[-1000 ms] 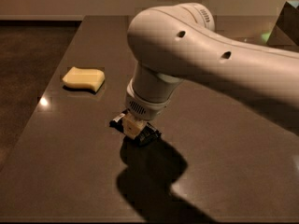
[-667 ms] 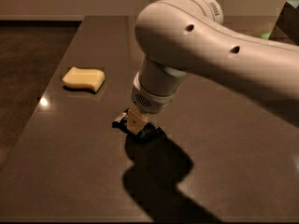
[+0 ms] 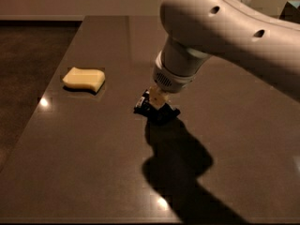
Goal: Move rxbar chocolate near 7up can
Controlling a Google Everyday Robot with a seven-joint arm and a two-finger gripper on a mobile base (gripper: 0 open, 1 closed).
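My gripper [image 3: 156, 106] hangs from the big white arm [image 3: 220, 36] and reaches down to the dark table [image 3: 93, 149] near its middle. A small black glossy thing, likely the rxbar chocolate [image 3: 149, 108], sits right at the gripper's tip on or just above the table; the gripper covers only its middle. The 7up can does not show: it is hidden behind the arm or out of view.
A pale yellow curved sponge [image 3: 84, 78] lies on the table to the left of the gripper. A dark object with a greenish top [image 3: 291, 9] peeks in at the top right edge. The table's left edge runs beside a dark floor [image 3: 28, 69].
The arm and gripper have moved to the right and a little farther back, and the small black thing at the tip has moved with them. The sponge has not moved.
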